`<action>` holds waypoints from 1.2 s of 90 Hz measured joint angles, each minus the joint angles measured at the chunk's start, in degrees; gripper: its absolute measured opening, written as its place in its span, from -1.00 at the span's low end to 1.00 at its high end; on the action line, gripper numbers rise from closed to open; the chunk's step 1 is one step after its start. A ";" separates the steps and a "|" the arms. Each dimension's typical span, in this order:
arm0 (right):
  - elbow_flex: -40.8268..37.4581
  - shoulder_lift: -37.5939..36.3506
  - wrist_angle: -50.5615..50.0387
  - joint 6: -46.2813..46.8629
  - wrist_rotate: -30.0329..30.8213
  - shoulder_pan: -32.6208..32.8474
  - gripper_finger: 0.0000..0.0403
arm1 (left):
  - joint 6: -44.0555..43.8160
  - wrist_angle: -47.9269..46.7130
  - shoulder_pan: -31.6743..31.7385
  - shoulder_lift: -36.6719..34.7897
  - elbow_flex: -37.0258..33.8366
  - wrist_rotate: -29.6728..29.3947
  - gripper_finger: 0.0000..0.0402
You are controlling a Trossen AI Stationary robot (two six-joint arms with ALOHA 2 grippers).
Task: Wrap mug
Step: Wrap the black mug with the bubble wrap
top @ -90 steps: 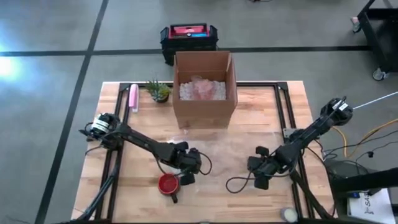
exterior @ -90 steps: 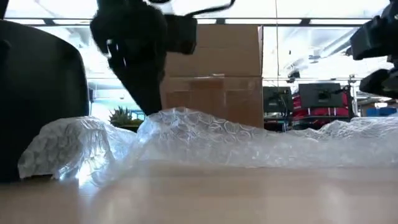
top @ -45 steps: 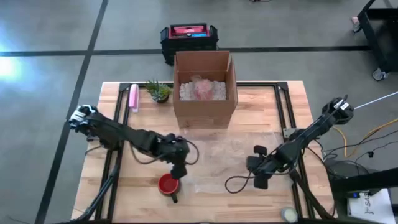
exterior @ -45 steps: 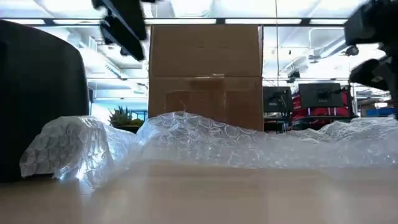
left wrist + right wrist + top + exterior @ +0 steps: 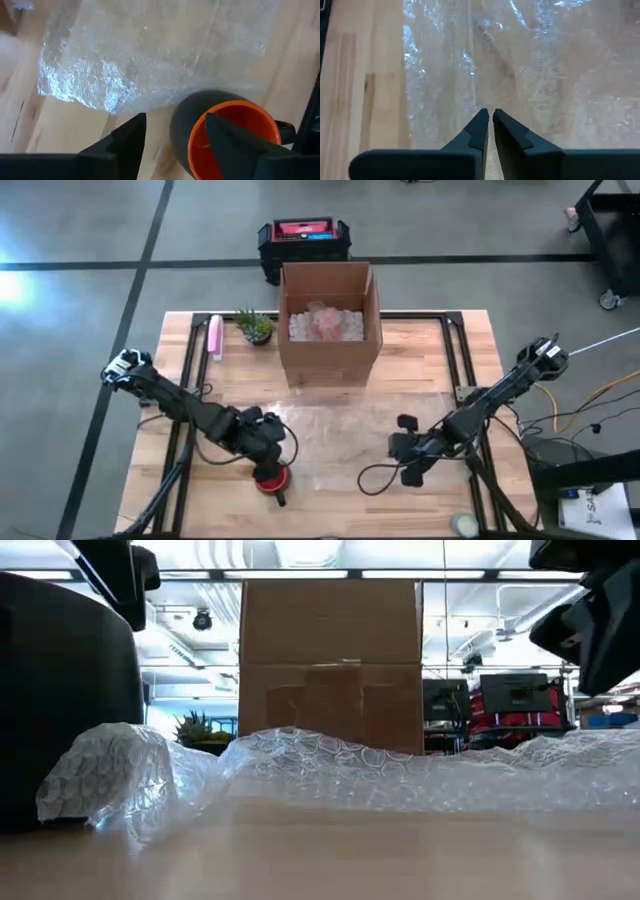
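The wooden tabletop [image 5: 420,350] carries a tall cardboard box [image 5: 330,320] at its far side, and in front of that a wide sheet of bubble wrap [image 5: 350,435] is spread flat — clear, crinkled, glinting, its near-left corner bunched up in the low view. The mug [image 5: 272,477] sits just off the sheet's near-left edge, close to the front of the tabletop; it is dark grey outside and glossy orange-red inside, mouth upward, with its handle turned away from the sheet. The left gripper [image 5: 175,132] is held directly over the mug, fingers spread apart with the rim between them — clearly the nearer arm. The right gripper [image 5: 489,120] hangs over the sheet's right part, its fingers nearly pressed together, holding nothing.
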 joint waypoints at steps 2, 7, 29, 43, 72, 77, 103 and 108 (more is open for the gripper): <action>-0.02 0.04 -0.02 -0.01 -0.04 0.00 -0.93 | -0.42 0.18 0.00 0.00 -0.03 0.37 -0.09; 0.00 0.35 0.12 0.01 0.00 0.00 -0.93 | -1.97 1.49 0.00 0.08 -0.58 2.66 -0.10; -0.11 3.22 0.07 -1.49 0.66 -0.13 -0.93 | -3.47 6.96 -0.55 1.64 -5.62 9.25 -0.04; -0.11 5.69 0.12 -1.48 0.73 -0.15 -0.93 | -3.35 11.61 -0.55 2.44 -9.30 11.37 -0.03; -0.11 7.21 0.19 -4.21 0.53 -0.14 -0.93 | -2.69 14.25 -0.36 2.91 -13.34 12.84 -0.32; -0.11 7.16 0.81 -4.96 0.56 -0.37 -0.93 | -2.60 14.89 -0.12 2.91 -13.71 12.15 -0.39; -0.11 7.18 1.64 -3.52 0.73 -0.39 -0.93 | 1.81 14.72 0.35 2.91 -15.12 9.35 -0.91; -0.11 7.18 1.56 -4.02 0.73 -0.39 -0.93 | 1.81 14.55 0.37 2.91 -15.19 9.59 -0.95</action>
